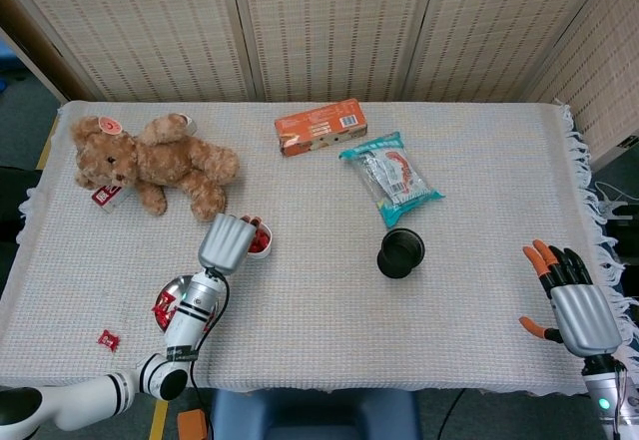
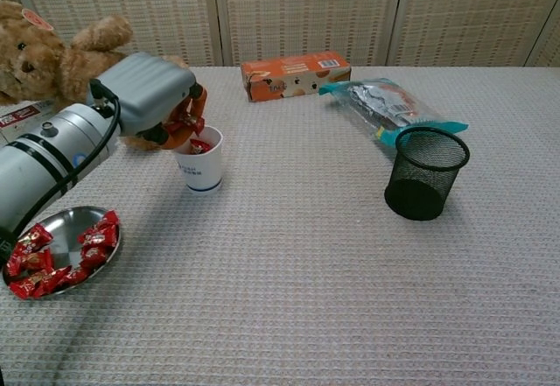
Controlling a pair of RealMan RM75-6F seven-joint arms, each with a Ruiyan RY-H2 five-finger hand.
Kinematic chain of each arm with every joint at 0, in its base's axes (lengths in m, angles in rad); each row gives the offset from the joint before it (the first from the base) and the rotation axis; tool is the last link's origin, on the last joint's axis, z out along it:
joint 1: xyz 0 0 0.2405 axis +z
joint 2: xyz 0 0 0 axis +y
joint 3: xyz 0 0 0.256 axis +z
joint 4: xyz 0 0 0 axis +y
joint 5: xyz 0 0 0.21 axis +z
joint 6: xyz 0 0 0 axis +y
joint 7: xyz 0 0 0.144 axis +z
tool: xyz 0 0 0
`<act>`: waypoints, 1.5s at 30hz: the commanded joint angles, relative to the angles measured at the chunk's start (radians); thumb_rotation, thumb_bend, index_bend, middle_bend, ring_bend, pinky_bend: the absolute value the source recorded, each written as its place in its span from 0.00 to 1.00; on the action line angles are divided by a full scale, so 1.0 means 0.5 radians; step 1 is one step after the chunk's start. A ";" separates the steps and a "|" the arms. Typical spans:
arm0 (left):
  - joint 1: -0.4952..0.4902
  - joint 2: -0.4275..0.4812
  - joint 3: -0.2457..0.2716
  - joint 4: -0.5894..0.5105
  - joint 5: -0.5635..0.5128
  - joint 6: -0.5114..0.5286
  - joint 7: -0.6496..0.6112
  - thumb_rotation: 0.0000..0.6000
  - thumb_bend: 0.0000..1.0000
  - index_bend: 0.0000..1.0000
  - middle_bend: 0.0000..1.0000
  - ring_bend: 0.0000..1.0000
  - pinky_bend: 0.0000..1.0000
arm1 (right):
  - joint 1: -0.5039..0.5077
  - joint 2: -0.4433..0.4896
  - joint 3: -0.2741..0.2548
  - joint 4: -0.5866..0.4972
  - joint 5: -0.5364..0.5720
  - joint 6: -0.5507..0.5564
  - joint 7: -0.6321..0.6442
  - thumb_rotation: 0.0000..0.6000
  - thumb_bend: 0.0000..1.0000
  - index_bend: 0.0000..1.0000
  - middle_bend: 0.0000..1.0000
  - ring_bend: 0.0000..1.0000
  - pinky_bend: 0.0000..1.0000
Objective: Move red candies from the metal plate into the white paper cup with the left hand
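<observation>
My left hand [image 2: 157, 97] [image 1: 226, 241] hovers right over the white paper cup [image 2: 199, 165] [image 1: 262, 243] and grips red candies [image 2: 184, 123] in its curled fingers. The cup stands upright with a red candy inside. The metal plate [image 2: 63, 244] [image 1: 172, 292] lies near the front left edge with several red candies [image 2: 96, 237] on it; my forearm covers part of it in the head view. One red candy [image 1: 108, 339] lies loose on the cloth left of the plate. My right hand [image 1: 567, 295] hovers at the far right edge, fingers spread, holding nothing.
A teddy bear [image 1: 150, 163] lies at the back left behind the cup. An orange box [image 1: 320, 126] and a teal snack bag [image 1: 391, 178] sit at the back centre. A black mesh pen holder [image 2: 424, 172] stands right of centre.
</observation>
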 commanded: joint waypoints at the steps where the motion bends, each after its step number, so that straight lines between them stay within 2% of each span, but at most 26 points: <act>1: -0.027 -0.036 0.009 0.073 -0.046 -0.015 0.002 1.00 0.51 0.65 0.71 0.85 1.00 | 0.001 0.001 0.000 0.001 0.001 -0.002 0.006 1.00 0.04 0.00 0.00 0.00 0.00; 7: -0.051 -0.038 0.037 0.098 -0.065 -0.004 -0.011 1.00 0.50 0.53 0.61 0.85 1.00 | -0.001 0.004 0.000 -0.001 -0.001 0.001 0.007 1.00 0.04 0.00 0.00 0.00 0.00; 18: -0.070 -0.011 0.082 0.048 -0.093 0.028 0.010 1.00 0.49 0.40 0.47 0.85 1.00 | -0.001 0.004 -0.001 -0.004 -0.002 0.001 0.003 1.00 0.04 0.00 0.00 0.00 0.00; 37: -0.127 -0.050 0.117 0.015 -0.104 0.097 0.068 1.00 0.49 0.38 0.46 0.85 1.00 | 0.003 0.002 -0.008 -0.004 -0.018 -0.006 0.004 1.00 0.04 0.00 0.00 0.00 0.00; 39: -0.108 -0.027 0.126 -0.027 -0.103 0.122 0.062 1.00 0.48 0.36 0.45 0.85 1.00 | 0.003 0.004 -0.010 -0.001 -0.021 -0.007 0.008 1.00 0.04 0.00 0.00 0.00 0.00; 42: -0.019 0.082 0.173 -0.220 -0.132 0.156 0.014 1.00 0.47 0.29 0.41 0.85 1.00 | 0.001 0.010 -0.011 0.000 -0.023 -0.004 0.021 1.00 0.05 0.00 0.00 0.00 0.00; 45: 0.090 0.244 0.277 -0.454 -0.157 0.164 -0.017 1.00 0.45 0.21 0.35 0.85 1.00 | -0.004 0.015 -0.017 -0.004 -0.040 0.011 0.029 1.00 0.04 0.00 0.00 0.00 0.00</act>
